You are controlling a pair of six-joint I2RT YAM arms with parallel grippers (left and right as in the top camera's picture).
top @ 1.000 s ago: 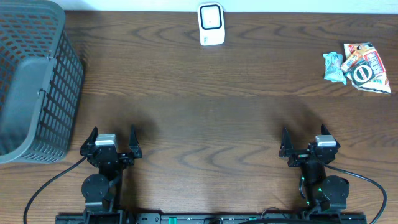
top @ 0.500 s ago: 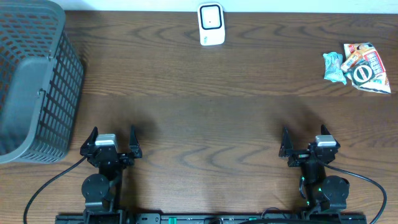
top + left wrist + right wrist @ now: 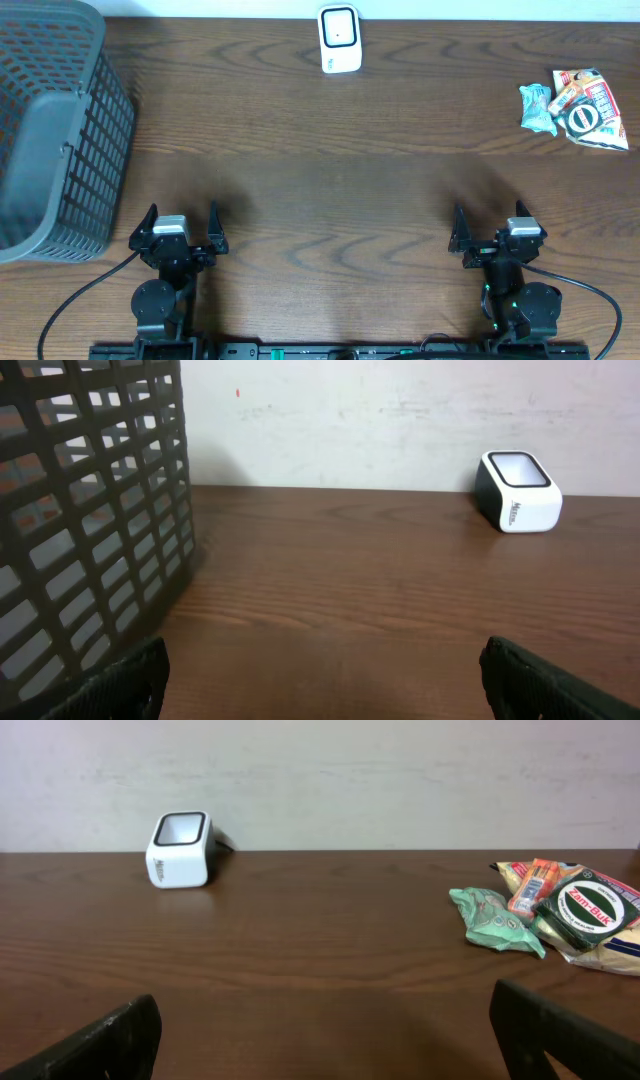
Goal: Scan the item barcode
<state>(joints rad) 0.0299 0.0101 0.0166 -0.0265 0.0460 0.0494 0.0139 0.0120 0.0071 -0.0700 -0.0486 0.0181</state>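
Holding now: left gripper [image 3: 182,212] and right gripper [image 3: 488,212] both stand with jaws spread wide and nothing between them, low in the overhead frame, well apart from every object.
Item location: small heap of packets [image 3: 572,110] at the upper right of the overhead frame, on the dark brown wooden table [image 3: 330,180]; no barcode shows from any view.
Heap contents: crumpled teal film wrapper [image 3: 495,920] at the heap's left edge, narrow orange sachet [image 3: 530,885], and dark green Zam-Buk pack [image 3: 588,908] lying on a pale red-printed pouch [image 3: 610,955].
Handling judgement: all look light; the film pieces are probably soft, crinkly and slippery, while the green pack looks stiffer.
Where to grip: the teal wrapper lies freest, so pinching across its bunched middle seems safest; the green pack would take a firmer pinch across its edges.
Scanner: white box-shaped barcode scanner [image 3: 339,39] at top centre, well apart from the heap.
Basket: dark grey plastic mesh basket [image 3: 55,130] at the upper left.
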